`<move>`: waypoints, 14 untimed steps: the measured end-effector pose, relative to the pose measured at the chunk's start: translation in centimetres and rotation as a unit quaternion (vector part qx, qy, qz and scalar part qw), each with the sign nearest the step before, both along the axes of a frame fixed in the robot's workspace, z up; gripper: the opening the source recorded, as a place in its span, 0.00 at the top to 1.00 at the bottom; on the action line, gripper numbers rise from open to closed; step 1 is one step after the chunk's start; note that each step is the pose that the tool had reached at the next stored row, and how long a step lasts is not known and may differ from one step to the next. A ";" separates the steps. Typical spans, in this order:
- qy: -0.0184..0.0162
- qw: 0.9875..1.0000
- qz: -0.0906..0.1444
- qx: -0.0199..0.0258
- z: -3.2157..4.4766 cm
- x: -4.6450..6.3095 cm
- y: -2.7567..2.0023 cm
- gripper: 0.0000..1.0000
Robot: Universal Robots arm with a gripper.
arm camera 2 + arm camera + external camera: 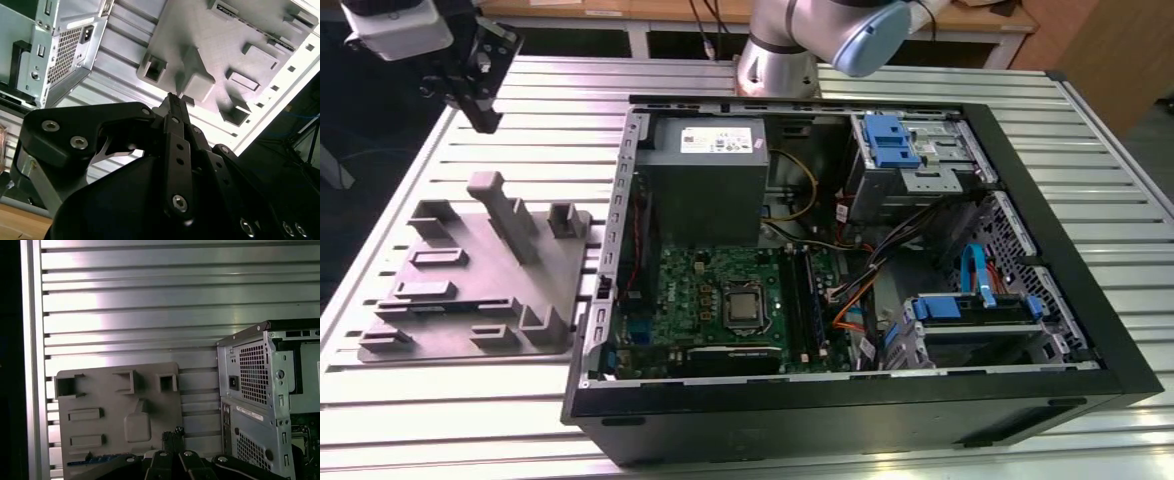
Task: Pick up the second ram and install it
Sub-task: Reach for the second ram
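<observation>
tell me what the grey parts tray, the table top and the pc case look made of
The grey parts tray is likely moulded or printed plastic: matte, uniform grey, with rounded blocks. The table top looks like aluminium, with ribbed slats and bright glare bands. The PC case seems to be sheet metal, painted black outside, with bare grey perforated panels at the back.

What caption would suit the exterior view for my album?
Robot claw hangs near a grey tray beside an open computer case.
</observation>
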State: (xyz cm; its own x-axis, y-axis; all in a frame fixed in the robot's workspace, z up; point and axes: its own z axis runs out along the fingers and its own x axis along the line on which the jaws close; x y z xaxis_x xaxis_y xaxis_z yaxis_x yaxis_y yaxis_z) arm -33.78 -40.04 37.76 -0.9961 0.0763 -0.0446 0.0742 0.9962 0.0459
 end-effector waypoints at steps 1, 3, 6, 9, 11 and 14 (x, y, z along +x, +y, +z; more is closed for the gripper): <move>0.000 1.000 0.000 0.000 -0.04 -0.2 0.00 0.90; 0.000 1.000 0.000 0.000 -0.11 -0.7 -0.01 0.90; 0.000 1.000 0.000 0.000 -0.21 -1.6 -0.01 0.90; 0.000 1.000 0.000 0.000 -0.32 -2.3 -0.01 0.90; 0.000 1.000 0.000 0.000 -0.44 -2.8 -0.01 0.90; 0.000 1.000 0.000 0.000 -0.64 -3.3 -0.02 0.90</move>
State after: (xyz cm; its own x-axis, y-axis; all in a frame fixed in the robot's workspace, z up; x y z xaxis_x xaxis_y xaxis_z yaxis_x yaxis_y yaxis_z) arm -37.12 -40.07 37.13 -0.9961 0.0763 -0.0450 0.0742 0.9962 0.0458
